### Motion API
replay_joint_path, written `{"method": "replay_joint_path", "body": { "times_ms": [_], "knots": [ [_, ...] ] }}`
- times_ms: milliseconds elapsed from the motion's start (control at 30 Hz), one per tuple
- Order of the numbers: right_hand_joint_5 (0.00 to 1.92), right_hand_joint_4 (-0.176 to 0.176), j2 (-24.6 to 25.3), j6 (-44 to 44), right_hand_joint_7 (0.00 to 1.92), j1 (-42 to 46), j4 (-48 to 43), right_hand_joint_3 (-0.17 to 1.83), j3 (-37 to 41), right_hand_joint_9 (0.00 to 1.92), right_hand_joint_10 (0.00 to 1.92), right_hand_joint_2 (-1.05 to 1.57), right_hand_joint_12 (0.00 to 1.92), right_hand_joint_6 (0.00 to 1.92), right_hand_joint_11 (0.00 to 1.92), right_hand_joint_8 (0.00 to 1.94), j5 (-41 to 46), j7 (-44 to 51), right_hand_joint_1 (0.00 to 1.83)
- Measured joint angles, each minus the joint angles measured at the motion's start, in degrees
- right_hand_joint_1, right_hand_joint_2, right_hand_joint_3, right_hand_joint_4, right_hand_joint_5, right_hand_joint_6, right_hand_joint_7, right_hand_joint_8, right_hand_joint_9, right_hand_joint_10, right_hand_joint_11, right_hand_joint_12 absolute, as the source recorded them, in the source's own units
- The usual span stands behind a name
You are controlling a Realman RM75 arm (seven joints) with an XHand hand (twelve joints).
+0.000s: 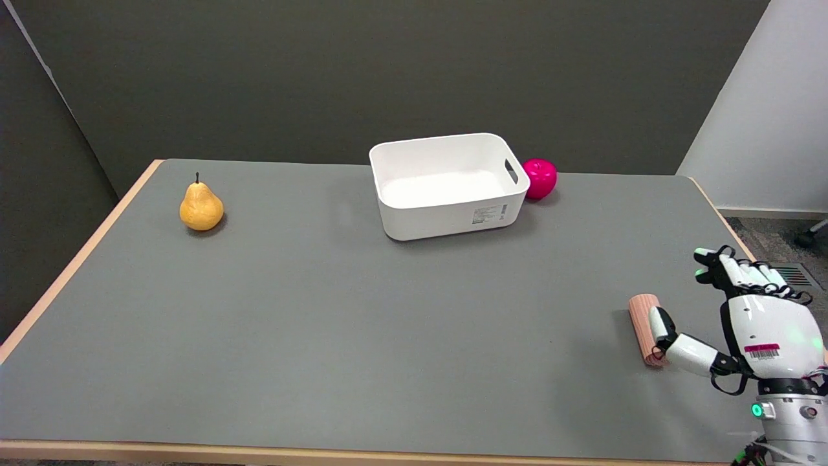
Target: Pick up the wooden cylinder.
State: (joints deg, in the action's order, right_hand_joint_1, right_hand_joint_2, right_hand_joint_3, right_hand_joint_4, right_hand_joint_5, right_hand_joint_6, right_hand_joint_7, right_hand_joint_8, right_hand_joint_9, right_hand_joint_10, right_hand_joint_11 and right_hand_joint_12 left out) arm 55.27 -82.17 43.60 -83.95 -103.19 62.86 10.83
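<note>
The wooden cylinder [645, 327] lies on its side on the grey table [336, 323] at the right, its long axis running roughly front to back. My right hand [750, 317] hovers just right of it, fingers spread apart. The thumb [676, 340] reaches over the cylinder's near right side without touching it, while the other fingers [731, 268] stretch away toward the table's right edge. Nothing is held in the hand.
A white bin [453, 223] stands at the back centre, with a pink apple [540, 178] beside its right end. A yellow pear [201, 206] stands at the back left. The table's right edge runs close behind my hand.
</note>
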Motion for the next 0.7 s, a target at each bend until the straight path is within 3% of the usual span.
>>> {"method": "replay_joint_path", "body": {
  "times_ms": [400,700],
  "knots": [
    [0.16,-0.176,3.29,-2.44,0.41,-5.25,-8.93,0.76,-5.48,0.32,1.12,0.66,1.51,0.47,0.26,0.73,11.52,22.99,0.35],
    [0.12,-0.176,5.80,-3.78,0.39,-8.29,-12.73,0.74,-9.39,0.30,1.10,0.66,1.51,0.47,0.26,0.73,18.29,32.67,0.33]
  ]
}}
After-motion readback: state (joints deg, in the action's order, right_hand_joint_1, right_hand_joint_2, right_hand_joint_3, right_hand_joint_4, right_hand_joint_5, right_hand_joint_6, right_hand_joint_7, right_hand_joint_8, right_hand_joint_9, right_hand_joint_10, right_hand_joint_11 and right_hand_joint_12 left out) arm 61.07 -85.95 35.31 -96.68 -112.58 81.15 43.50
